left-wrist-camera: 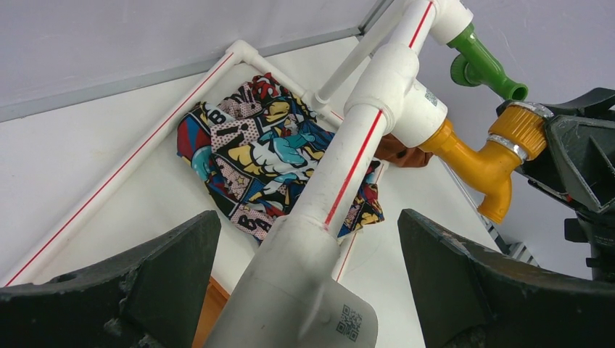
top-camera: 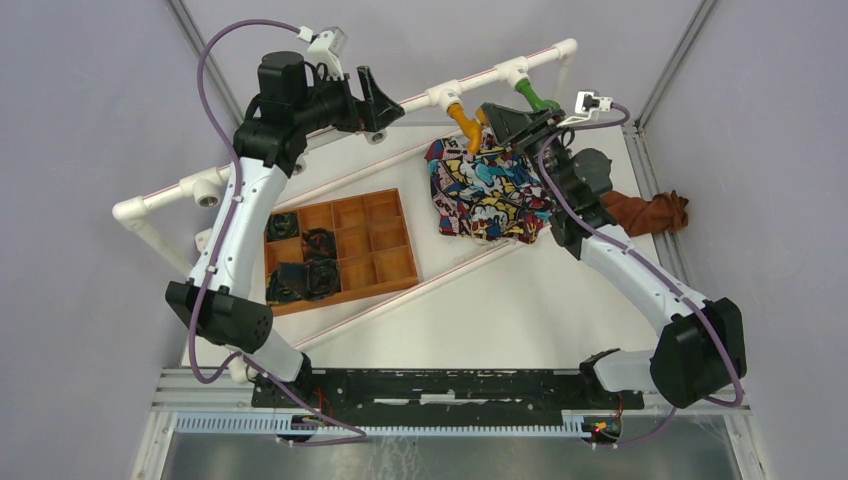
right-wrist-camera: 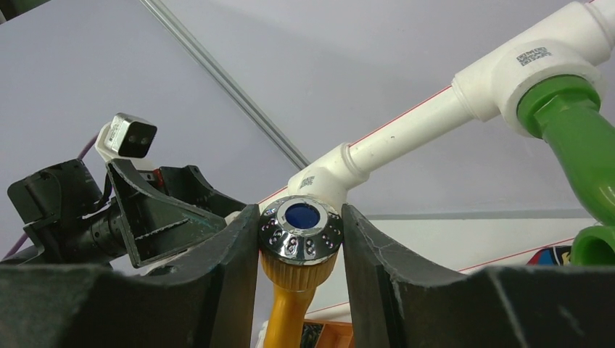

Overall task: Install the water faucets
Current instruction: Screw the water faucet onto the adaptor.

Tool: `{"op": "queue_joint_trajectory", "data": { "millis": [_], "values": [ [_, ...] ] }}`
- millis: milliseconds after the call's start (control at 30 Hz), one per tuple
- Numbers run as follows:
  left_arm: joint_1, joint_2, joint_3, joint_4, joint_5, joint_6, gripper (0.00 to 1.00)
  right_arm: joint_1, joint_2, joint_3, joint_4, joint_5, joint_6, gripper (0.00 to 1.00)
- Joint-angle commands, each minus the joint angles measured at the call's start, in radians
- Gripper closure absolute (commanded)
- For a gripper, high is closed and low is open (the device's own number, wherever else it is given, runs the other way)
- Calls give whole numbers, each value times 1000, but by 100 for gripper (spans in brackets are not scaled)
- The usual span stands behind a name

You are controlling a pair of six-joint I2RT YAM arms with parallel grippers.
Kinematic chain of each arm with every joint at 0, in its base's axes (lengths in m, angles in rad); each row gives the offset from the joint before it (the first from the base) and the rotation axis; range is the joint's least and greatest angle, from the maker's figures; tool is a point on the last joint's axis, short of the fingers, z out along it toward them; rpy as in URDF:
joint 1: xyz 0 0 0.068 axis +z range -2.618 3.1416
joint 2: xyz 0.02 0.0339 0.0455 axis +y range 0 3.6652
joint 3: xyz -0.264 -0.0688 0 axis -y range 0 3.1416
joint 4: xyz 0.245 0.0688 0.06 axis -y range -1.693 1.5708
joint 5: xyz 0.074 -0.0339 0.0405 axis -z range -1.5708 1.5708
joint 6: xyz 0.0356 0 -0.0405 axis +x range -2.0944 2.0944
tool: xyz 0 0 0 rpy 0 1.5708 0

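Observation:
The orange-yellow faucet (top-camera: 465, 122) and the green faucet (top-camera: 535, 97) both sit in white T-fittings on the raised pipe (top-camera: 480, 78) at the back, spouts hanging down. My right gripper (top-camera: 492, 122) is partly open around the orange faucet's chrome-capped knob (right-wrist-camera: 301, 228), one finger on each side. The green faucet (right-wrist-camera: 573, 145) is free at the right of that view. My left gripper (top-camera: 375, 105) is open and straddles the same pipe (left-wrist-camera: 348, 167) further left, with gaps on both sides. The left wrist view also shows the orange faucet (left-wrist-camera: 479, 156) and the green one (left-wrist-camera: 482, 61).
An orange compartment tray (top-camera: 375, 235) with black parts lies at centre-left. A comic-print cloth (top-camera: 485, 190) lies under the faucets and a brown cloth (top-camera: 650, 212) at the right edge. An open T-fitting (top-camera: 207, 190) sits on the raised pipe at left.

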State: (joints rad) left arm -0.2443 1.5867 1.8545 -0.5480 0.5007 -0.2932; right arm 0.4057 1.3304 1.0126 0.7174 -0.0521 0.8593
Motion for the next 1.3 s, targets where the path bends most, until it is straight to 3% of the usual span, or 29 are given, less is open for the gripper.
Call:
{"op": "queue_joint_trajectory", "data": {
  "millis": [0, 133, 367, 600, 667, 767, 933, 1033, 1267],
  "values": [
    [-4, -18, 9, -10, 18, -9, 0, -72, -2, 25, -132, 71, -67, 53],
    [-4, -18, 14, -11, 18, -9, 0, -82, 7, 63, -203, 77, -134, 52],
    [-4, -15, 12, -11, 18, -10, 0, -86, -8, 117, -213, 7, -267, 27],
    [-3, -11, 20, -10, 23, -13, 0, -82, -75, 200, -241, -188, -476, 26],
    [-4, -15, 16, -10, 23, -11, 0, -74, -100, 231, -297, -262, -608, 27],
    [-3, -19, 13, -10, 18, -9, 0, 6, -122, 318, -532, -288, -989, 26],
    [-4, -18, 18, -6, 21, -15, 0, 158, -179, 324, -763, -13, -1492, 22],
    [-5, -23, 16, -7, 16, -12, 0, 210, -241, 222, -725, 132, -1738, 21],
    [-4, -20, 22, -12, 5, -12, 0, 302, -296, -37, -485, 224, -2270, 16]
  ]
}}
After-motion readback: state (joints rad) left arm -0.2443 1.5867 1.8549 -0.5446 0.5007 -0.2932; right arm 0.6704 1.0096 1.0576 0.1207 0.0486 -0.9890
